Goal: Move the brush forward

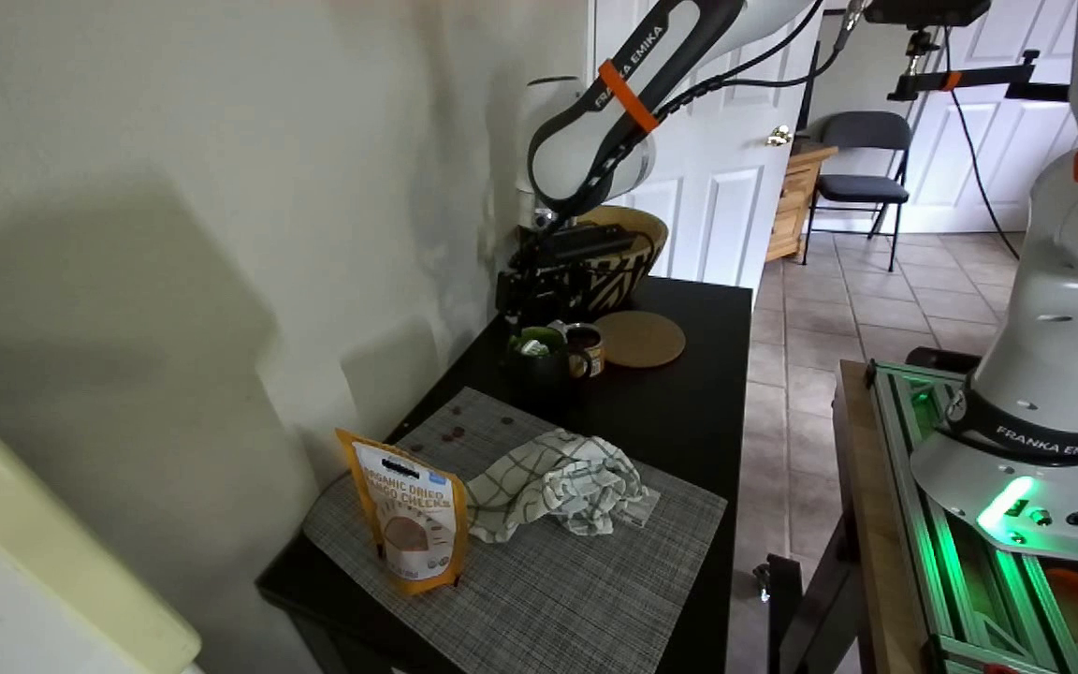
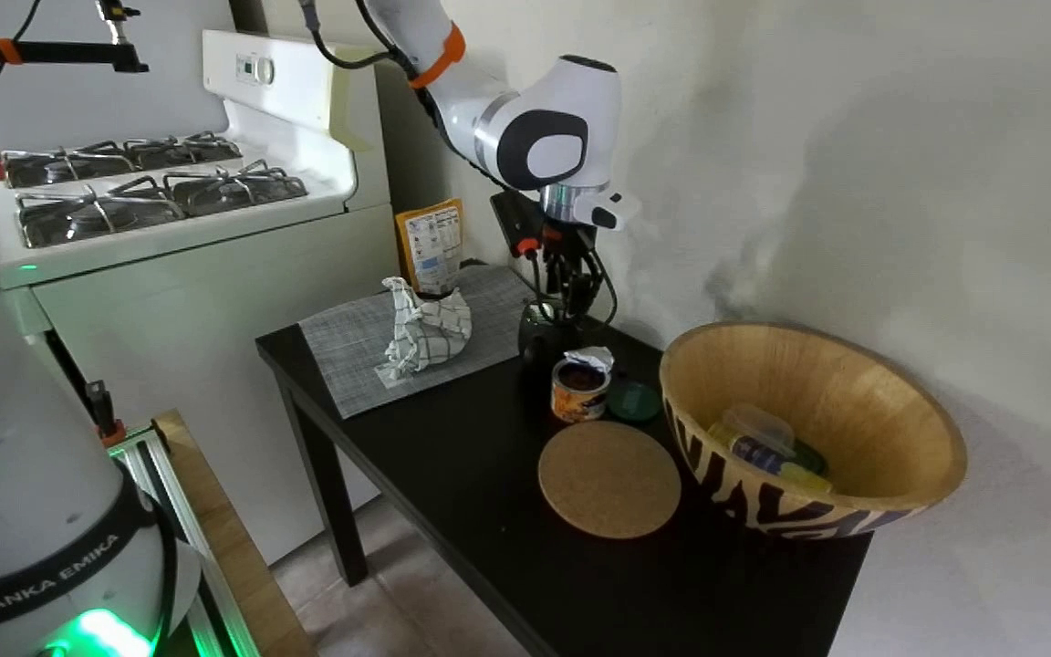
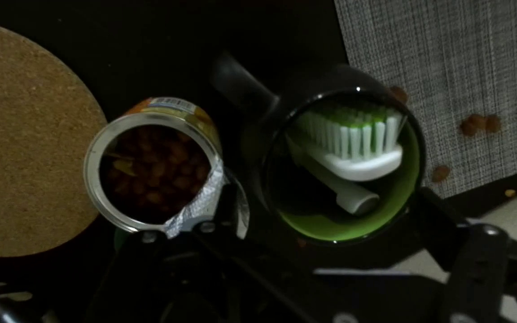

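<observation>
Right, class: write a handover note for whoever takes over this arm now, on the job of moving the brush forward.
Gripper: open at the dark mug, jaws to either side in the wrist view.
Brush: in that mug, bristled head uppermost.
Done: gripper in place at the mug; brush not yet gripped.
Left: grip the brush and move it forward; which way that is, the pictures don't say.
Watch: the opened can stands close beside the mug.

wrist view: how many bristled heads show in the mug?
1: the head of the brush, inside the mug, mostly in the upper half of its opening. The pale stick beside it shows no bristles at its visible end; others may be hidden deeper.
</observation>
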